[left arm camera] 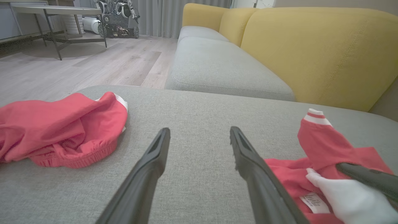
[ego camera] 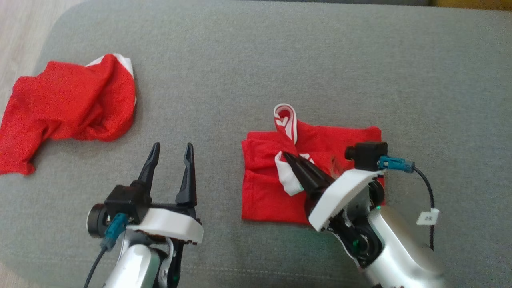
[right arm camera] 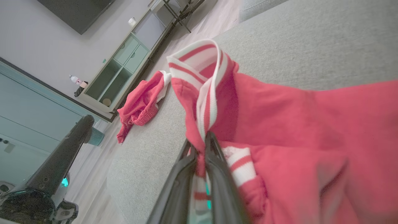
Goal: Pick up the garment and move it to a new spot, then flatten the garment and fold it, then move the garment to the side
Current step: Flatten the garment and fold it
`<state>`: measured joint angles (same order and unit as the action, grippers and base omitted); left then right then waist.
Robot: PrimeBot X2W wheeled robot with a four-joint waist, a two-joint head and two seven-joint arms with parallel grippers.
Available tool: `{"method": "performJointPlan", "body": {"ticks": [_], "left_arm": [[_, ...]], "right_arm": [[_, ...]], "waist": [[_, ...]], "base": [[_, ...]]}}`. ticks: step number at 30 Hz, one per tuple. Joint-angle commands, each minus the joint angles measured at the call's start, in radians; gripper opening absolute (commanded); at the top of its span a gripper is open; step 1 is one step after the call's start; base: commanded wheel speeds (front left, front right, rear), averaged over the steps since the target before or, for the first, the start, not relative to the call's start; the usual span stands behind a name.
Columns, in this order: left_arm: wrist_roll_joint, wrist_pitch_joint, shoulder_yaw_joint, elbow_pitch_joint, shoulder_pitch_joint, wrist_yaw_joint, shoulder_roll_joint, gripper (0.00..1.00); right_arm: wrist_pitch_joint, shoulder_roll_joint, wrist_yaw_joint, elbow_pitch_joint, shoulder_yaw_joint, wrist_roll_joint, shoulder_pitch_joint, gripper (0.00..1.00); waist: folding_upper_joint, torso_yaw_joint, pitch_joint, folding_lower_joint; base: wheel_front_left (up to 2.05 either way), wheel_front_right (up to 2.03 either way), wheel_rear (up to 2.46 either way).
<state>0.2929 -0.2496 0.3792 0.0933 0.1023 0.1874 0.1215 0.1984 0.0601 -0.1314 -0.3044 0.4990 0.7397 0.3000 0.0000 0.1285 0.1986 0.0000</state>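
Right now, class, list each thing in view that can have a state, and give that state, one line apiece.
folded garment, folded into a rough square, lying on the grey cushion
striped cuff, standing up in a loop
crumpled garment, bunched in a heap, untouched
right gripper, shut on the folded garment
left gripper, open, holding nothing

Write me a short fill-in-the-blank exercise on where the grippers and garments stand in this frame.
The right gripper is ____ on the folded red garment.
The left gripper hovers ____ over the grey cushion.
The crumpled red garment lies to the robot's ____ of the folded one.
The sofa backrest in the left wrist view is ____ in colour.
Missing words: shut; open; left; yellow.
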Motion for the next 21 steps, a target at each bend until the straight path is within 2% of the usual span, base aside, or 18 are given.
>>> {"method": "performJointPlan", "body": {"ticks": [1, 4, 5, 6, 7, 14, 18, 21], "left_arm": [[-0.006, -0.012, -0.029, -0.03, 0.042, -0.004, 0.003, 1.0], [-0.009, -0.012, -0.032, -0.029, 0.048, -0.005, -0.002, 1.0], [-0.01, -0.012, -0.033, -0.028, 0.049, -0.004, -0.003, 1.0], [-0.011, -0.012, -0.035, -0.028, 0.049, -0.004, -0.004, 1.0], [-0.012, -0.012, -0.036, -0.028, 0.049, -0.003, -0.005, 1.0], [-0.019, -0.012, -0.052, -0.028, 0.044, -0.007, -0.002, 1.0], [-0.022, -0.012, -0.06, -0.028, 0.041, -0.007, 0.001, 1.0], [-0.024, -0.012, -0.066, -0.029, 0.036, -0.004, 0.004, 1.0]], "right_arm": [[-0.017, -0.01, 0.001, 0.023, 0.025, 0.01, 0.043, 0.0], [-0.058, -0.01, 0.001, -0.035, 0.055, 0.028, 0.081, 0.0], [-0.073, -0.01, 0.001, -0.05, 0.062, 0.033, 0.091, 0.35], [-0.088, -0.01, 0.001, -0.063, 0.069, 0.037, 0.101, 0.92], [-0.104, -0.01, 0.001, -0.071, 0.078, 0.043, 0.111, 1.0], [-0.226, -0.01, 0.001, -0.062, 0.114, 0.078, 0.16, 1.0], [-0.286, -0.005, 0.001, -0.037, 0.062, 0.044, 0.175, 1.0], [-0.312, 0.033, 0.001, -0.007, -0.005, 0.011, 0.163, 1.0]], "waist": [[0.0, 0.011, 0.013, 0.0], [0.0, 0.015, 0.023, 0.0], [0.0, 0.014, 0.025, 0.0], [0.0, 0.013, 0.026, 0.0], [0.0, 0.01, 0.026, 0.0], [0.0, -0.028, 0.013, 0.0], [0.0, -0.053, 0.003, 0.0], [0.0, -0.071, -0.004, 0.0]], "base": [[0.0, 0.0, 0.0], [0.0, 0.0, 0.0], [0.0, 0.0, 0.0], [0.0, 0.0, 0.0], [0.0, 0.0, 0.0], [0.0, 0.0, 0.0], [0.0, 0.0, 0.0], [0.0, 0.0, 0.0]]}}
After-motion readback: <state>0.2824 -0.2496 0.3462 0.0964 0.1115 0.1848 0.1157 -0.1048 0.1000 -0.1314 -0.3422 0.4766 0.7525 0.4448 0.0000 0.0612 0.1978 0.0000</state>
